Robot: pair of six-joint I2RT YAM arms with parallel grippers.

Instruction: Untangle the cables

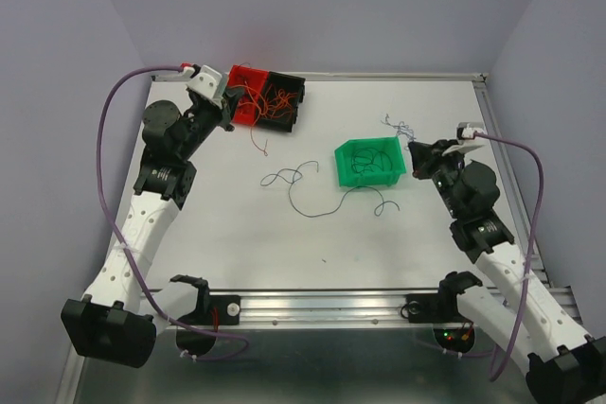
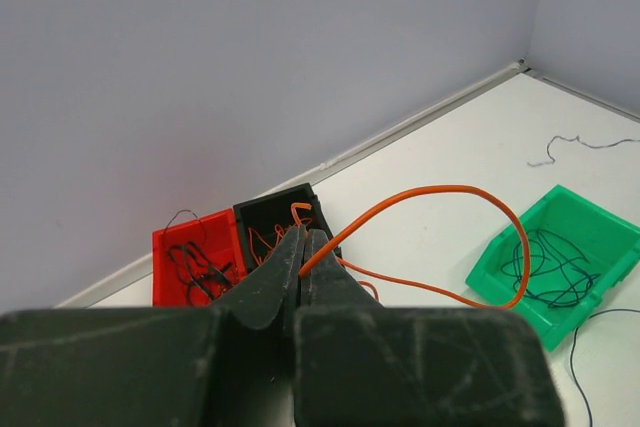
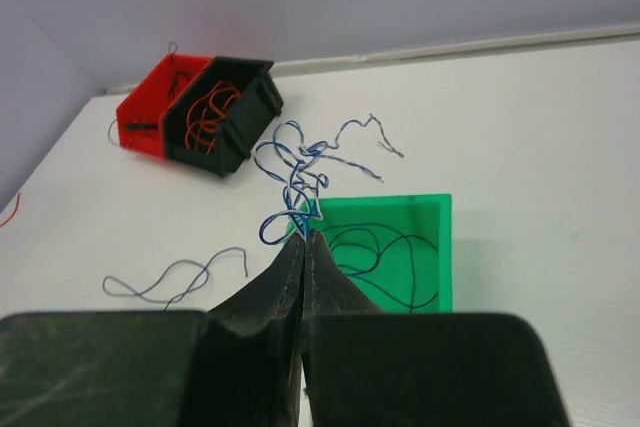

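Note:
My left gripper (image 1: pixel 223 107) hangs over the red bin (image 1: pixel 241 109) and black bin (image 1: pixel 292 113) at the back left. In the left wrist view it (image 2: pixel 304 239) is shut on an orange cable (image 2: pixel 450 189) that loops out to the right. My right gripper (image 1: pixel 418 154) is at the right side of the green bin (image 1: pixel 343 166). In the right wrist view it (image 3: pixel 303 239) is shut on a twisted blue-and-white cable (image 3: pixel 300 172). Orange cables (image 1: pixel 275 99) fill the black bin, black ones (image 2: pixel 200 265) lie in the red bin, dark blue ones (image 3: pixel 385 252) in the green bin.
Loose grey-blue cables (image 1: pixel 290 177) lie on the white table between the bins, with another (image 1: pixel 381 200) in front of the green bin. An orange strand (image 1: pixel 258 143) hangs in front of the black bin. My right gripper holds up the thin blue-white strand (image 1: pixel 398 125) behind the green bin.

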